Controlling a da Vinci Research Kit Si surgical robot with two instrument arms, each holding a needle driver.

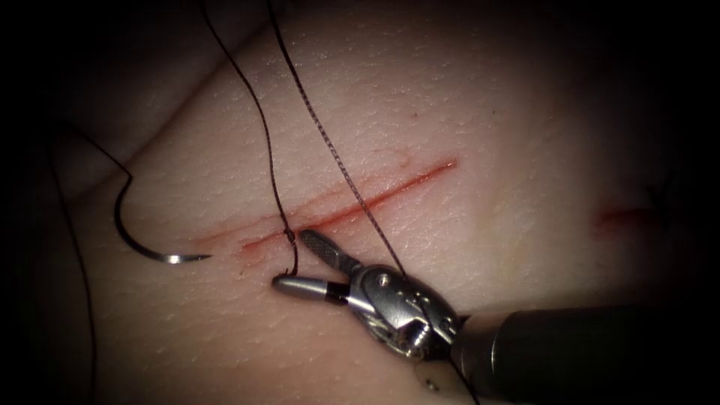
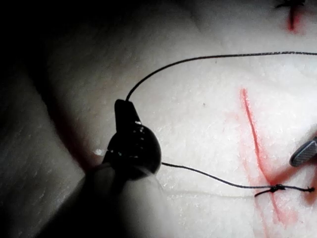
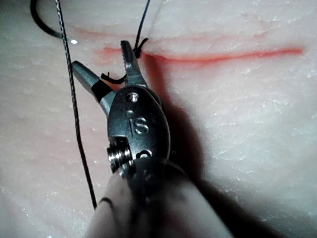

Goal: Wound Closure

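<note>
The cut [image 1: 360, 201] runs slanting across the tissue [image 1: 487, 112], edged with red fluid. A knot [image 1: 289, 235] sits on the thread at the cut's left end, with a short tail [image 1: 293, 262] hanging below it. My right tool [image 1: 294, 261] stands open astride this tail and holds nothing; the right wrist view shows its jaws [image 3: 101, 59] apart by the knot [image 3: 138, 44]. The curved needle [image 1: 150, 251] lies free on the tissue left of the cut, held by neither tool. My left tool [image 2: 121, 106] looks shut on the thread [image 2: 198, 58], which leaves from its tip.
Two long thread strands [image 1: 322, 135], one rising from the cut's left end and one crossing the cut further right, leave the endoscope view at the top. A second small red mark [image 1: 626, 217] with a dark stitch lies far right. The right tool's shaft [image 1: 570, 352] crosses the lower right.
</note>
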